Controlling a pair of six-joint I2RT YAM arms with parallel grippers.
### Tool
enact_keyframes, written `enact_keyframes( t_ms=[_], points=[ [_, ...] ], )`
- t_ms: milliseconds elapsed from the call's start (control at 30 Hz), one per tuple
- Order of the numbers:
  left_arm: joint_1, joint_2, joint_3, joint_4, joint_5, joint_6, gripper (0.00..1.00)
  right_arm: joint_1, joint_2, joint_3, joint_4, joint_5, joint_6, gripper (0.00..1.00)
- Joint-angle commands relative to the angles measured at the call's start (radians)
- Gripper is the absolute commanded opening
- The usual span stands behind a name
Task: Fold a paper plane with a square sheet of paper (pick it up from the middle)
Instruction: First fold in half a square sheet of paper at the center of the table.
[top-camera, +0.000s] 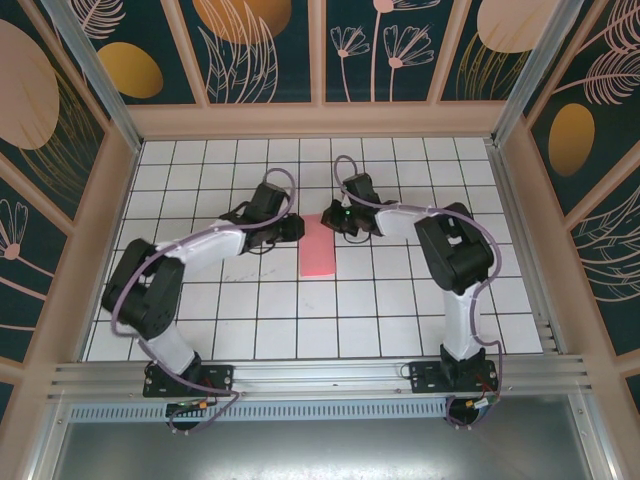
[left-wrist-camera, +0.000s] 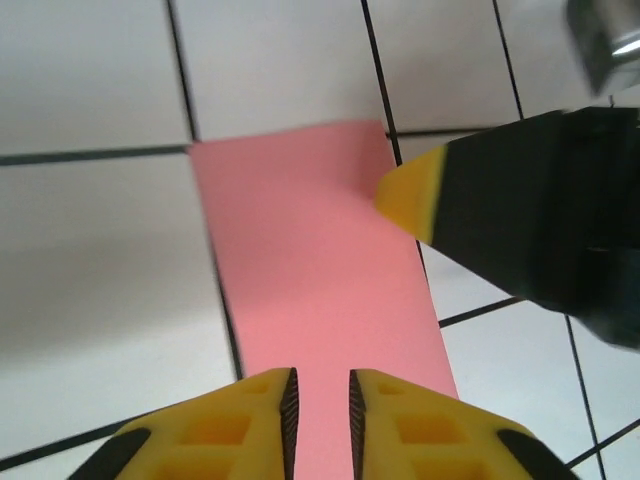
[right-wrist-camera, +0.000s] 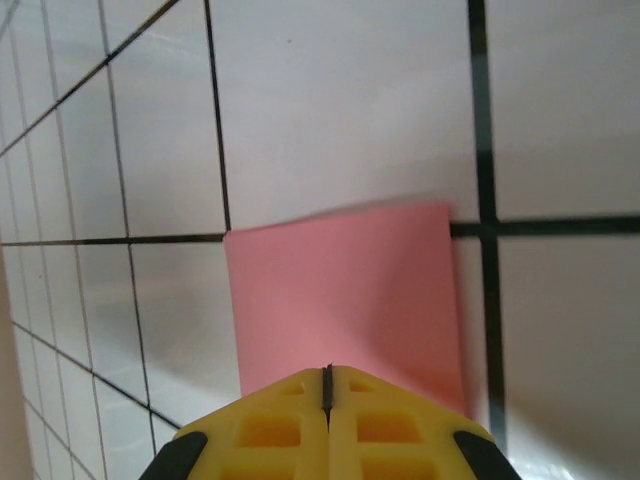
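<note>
The square sheet of paper (top-camera: 318, 248) lies flat on the tiled table as a narrow salmon-pink rectangle, about one tile wide. My left gripper (top-camera: 297, 226) is at its far left corner. In the left wrist view its jaws (left-wrist-camera: 319, 400) stand a little apart over the paper (left-wrist-camera: 310, 270), which shows flat through the gap. My right gripper (top-camera: 335, 222) is at the far right corner. Its jaws (right-wrist-camera: 327, 385) are shut tip to tip low over the paper (right-wrist-camera: 345, 300). Its yellow fingertip (left-wrist-camera: 410, 190) hovers just inside the paper's edge.
The white tiled table (top-camera: 250, 310) is walled by a wooden frame (top-camera: 320, 120) at the back and sides. Both arms reach in from the near edge, elbows out to the left (top-camera: 140, 290) and right (top-camera: 455, 250).
</note>
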Motion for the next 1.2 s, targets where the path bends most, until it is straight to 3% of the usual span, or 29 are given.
enact_keyframes(
  t_ms=[0, 267, 433, 600, 767, 900, 1167],
  points=[
    [0.008, -0.079, -0.069, 0.028, -0.063, -0.084, 0.31, 0.008, 0.063, 0.092, -0.109, 0.019, -0.007, 0.0],
    [0.008, -0.176, -0.13, 0.037, -0.033, -0.142, 0.5, 0.008, 0.061, 0.084, -0.253, 0.249, 0.008, 0.0],
    [0.009, -0.18, -0.162, 0.092, 0.066, -0.198, 0.54, -0.001, -0.074, -0.088, -0.236, 0.352, 0.09, 0.0],
    [0.007, -0.192, -0.215, 0.192, 0.176, -0.271, 0.53, -0.014, -0.242, -0.29, -0.14, 0.352, 0.178, 0.0],
    [-0.017, -0.209, -0.259, 0.296, 0.252, -0.348, 0.46, -0.043, -0.407, -0.426, 0.026, 0.218, 0.102, 0.0],
    [-0.059, -0.195, -0.27, 0.335, 0.262, -0.389, 0.33, -0.094, -0.503, -0.502, 0.115, 0.043, 0.001, 0.0],
    [-0.131, -0.085, -0.219, 0.381, 0.263, -0.446, 0.05, -0.095, -0.455, -0.585, 0.262, -0.107, 0.021, 0.0]
  ],
)
